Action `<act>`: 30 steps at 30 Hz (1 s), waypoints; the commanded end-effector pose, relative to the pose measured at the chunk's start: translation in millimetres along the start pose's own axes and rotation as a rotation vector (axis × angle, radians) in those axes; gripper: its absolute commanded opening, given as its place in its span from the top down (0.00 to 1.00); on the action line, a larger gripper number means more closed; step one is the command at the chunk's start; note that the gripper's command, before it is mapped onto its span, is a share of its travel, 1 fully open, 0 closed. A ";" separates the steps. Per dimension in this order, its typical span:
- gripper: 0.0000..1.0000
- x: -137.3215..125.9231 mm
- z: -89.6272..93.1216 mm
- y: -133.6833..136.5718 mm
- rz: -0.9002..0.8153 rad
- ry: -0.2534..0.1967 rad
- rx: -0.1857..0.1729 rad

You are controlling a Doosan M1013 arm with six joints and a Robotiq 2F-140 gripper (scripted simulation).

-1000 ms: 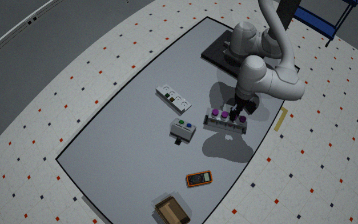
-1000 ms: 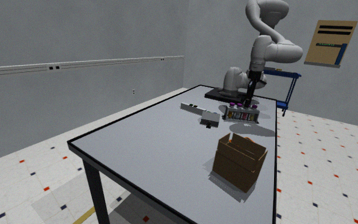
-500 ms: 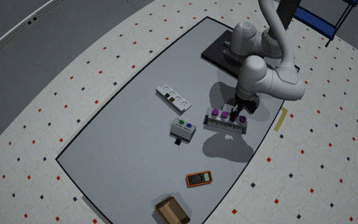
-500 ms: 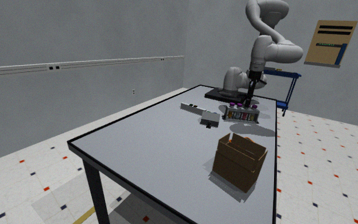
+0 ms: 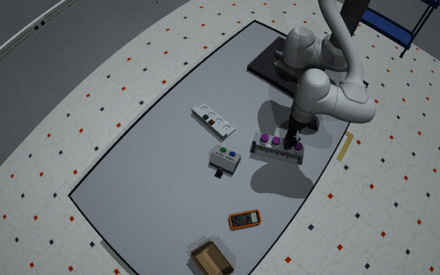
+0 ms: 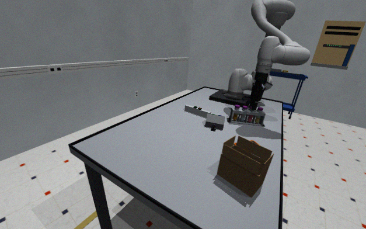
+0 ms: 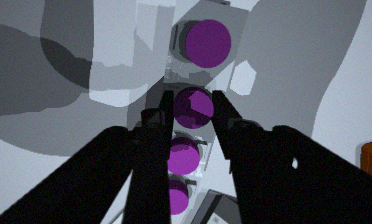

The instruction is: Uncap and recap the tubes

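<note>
Gripper (image 7: 191, 100) was down on the decapping station, and its two black fingers were pinched narrow onto the purple cap of tube 2 (image 7: 197, 111), one on each side and touching it. That cap sat on its tube, second in the row counted from the arm's side.

Sweeping across the grey table (image 5: 151, 182) from the left in the top view: first came the white cap tray (image 5: 200, 113), lying at a slant, with a green lamp (image 5: 205, 116) and an amber lamp (image 5: 211, 122) side by side at its middle. Just below and right of it stood the key housing (image 5: 222, 163), with the green key (image 5: 223, 149) and the blue key (image 5: 232, 153) on top.

Next along was the decapping station (image 5: 277, 154) itself. Two capped tubes (image 5: 264, 137) stood left of the fingers and one more (image 5: 298, 146) right of them, all purple-topped.

Well below, nearer the table's lower edge, an orange multimeter (image 5: 245, 219) lay flat, and an open cardboard box (image 5: 210, 257) stood beyond it.
</note>
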State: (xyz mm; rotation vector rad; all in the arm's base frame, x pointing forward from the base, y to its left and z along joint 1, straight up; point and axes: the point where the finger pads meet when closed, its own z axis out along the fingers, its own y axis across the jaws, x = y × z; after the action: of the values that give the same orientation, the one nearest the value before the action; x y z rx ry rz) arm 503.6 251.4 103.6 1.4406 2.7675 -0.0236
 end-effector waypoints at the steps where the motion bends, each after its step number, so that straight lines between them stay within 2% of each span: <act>1: 0.70 -0.2 -0.6 0.5 -0.234 0.023 -0.006; 3: 0.70 -0.2 -0.6 0.5 -0.331 0.023 -0.007; 10: 0.70 -0.2 -0.6 0.5 -0.331 0.023 -0.007; 11: 0.59 -0.2 -1.3 0.5 -0.331 0.023 -0.007; 23: 0.59 -0.2 -1.3 0.5 -0.331 0.023 -0.007; 27: 0.59 -0.2 -1.1 0.5 -0.019 0.024 -0.004; 30: 0.59 -0.2 -1.1 0.5 0.020 0.024 -0.003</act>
State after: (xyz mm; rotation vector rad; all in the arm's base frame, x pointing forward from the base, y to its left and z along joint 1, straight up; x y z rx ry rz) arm 503.7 251.2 103.9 1.2957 2.8742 0.0135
